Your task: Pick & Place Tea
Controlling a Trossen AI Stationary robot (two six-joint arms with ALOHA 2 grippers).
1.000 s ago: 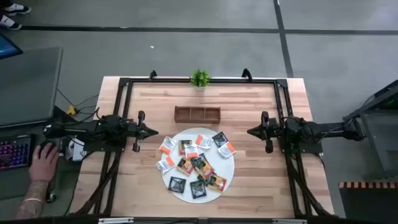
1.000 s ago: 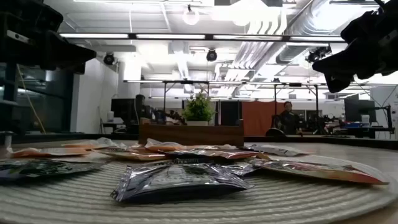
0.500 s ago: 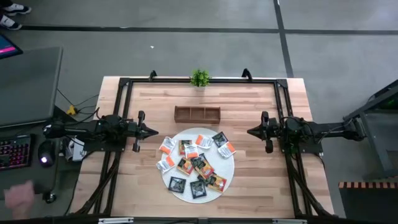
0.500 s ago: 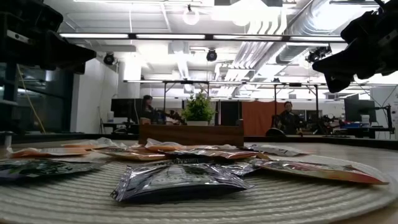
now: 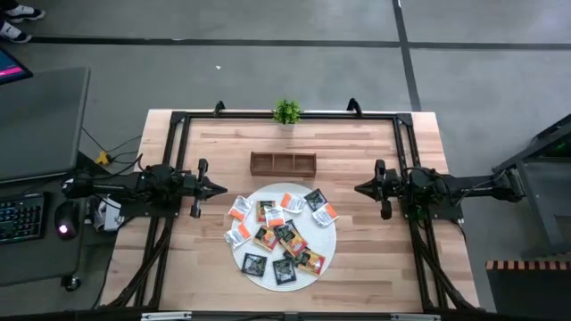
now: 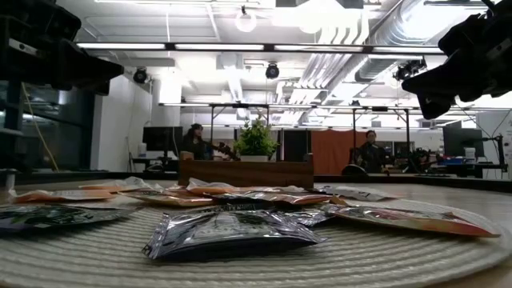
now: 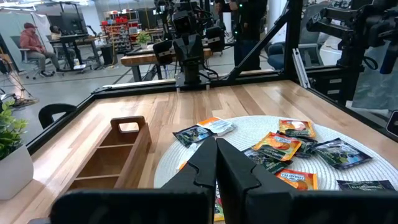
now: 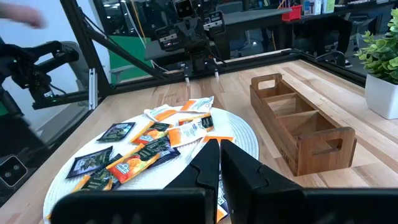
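Two dark two-finger hands, both raised above the tabletop [image 5: 375, 259] and both holding nothing: left hand [image 5: 220, 188] with fingers pressed together, tips toward the centre; right hand [image 5: 359, 189] likewise closed, pointing back at it. Between them and a little nearer the front edge, the round white woven mat [image 5: 326, 250], carrying about a dozen small flat square tea sachets [image 5: 282, 230] in black, orange and white, some overlapping. From either hand, the sachets down and inward, the mat roughly midway, so neither arm clearly nearer overall. Likely simplest to take the left-edge orange-and-white sachets [image 5: 239, 210] with the left hand, and the black and orange pair at the right edge [image 5: 319, 205] with the right hand. No single long axis on a square sachet; all lying flat, so probably a pinch from above at a free edge.

Beyond the mat, toward the far edge, the brown wooden three-compartment tray [image 5: 282, 163], long side across the tabletop, just apart from the mat. All three compartments empty in both wrist views. Behind it, a small green plant in a white pot [image 5: 286, 112]. No sachet moved yet, by this layout.
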